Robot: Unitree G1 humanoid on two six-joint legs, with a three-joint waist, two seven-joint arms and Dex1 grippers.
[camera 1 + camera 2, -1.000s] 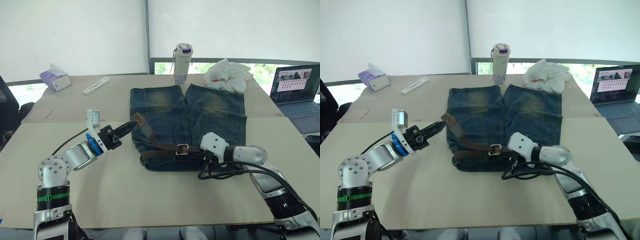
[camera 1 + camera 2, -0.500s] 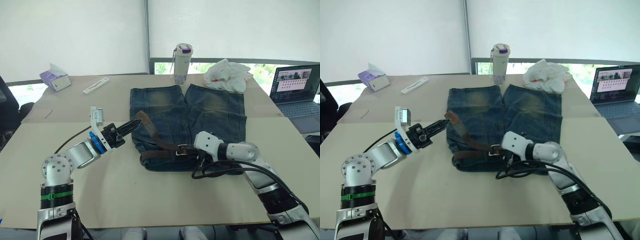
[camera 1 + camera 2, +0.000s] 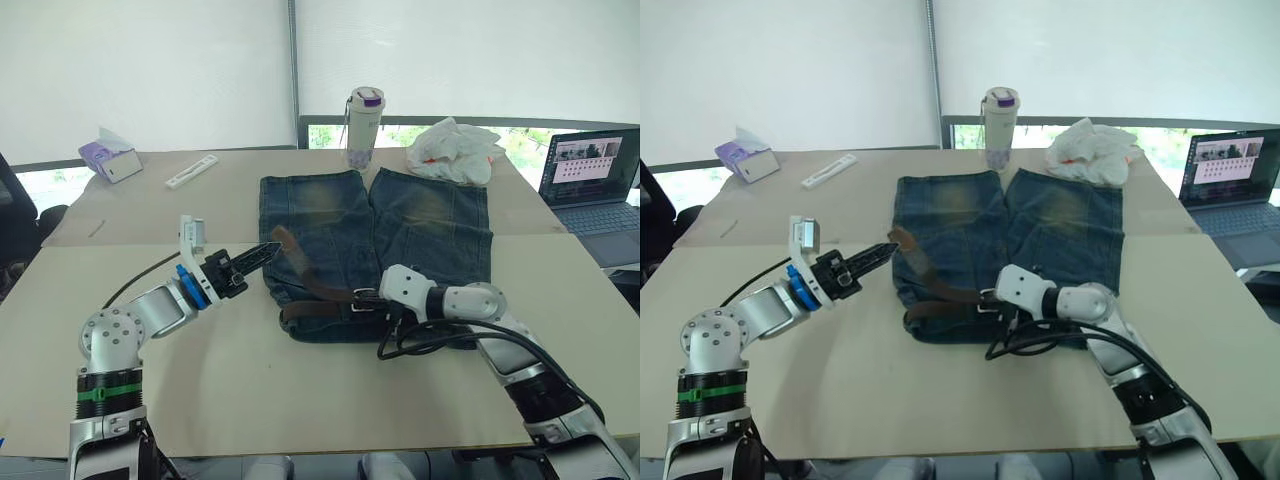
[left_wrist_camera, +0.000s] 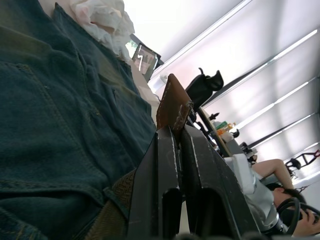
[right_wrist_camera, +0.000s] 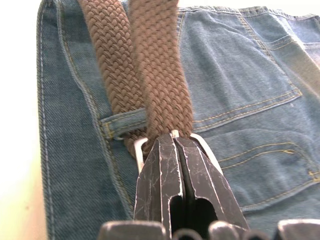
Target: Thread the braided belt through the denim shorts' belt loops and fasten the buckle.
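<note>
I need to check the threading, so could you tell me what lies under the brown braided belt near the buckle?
Under the brown braided belt lie the blue denim shorts; one strand passes beneath a denim belt loop. The right gripper covers the silver buckle's middle.

I find no legible text, label, brand, number or sign in any view. The laptop [image 3: 592, 190] at the table's right edge has its screen lit, but whatever is on it is too small for me to read. The purple-and-white tissue box [image 3: 110, 156] at the far left carries print I cannot make out.
</note>
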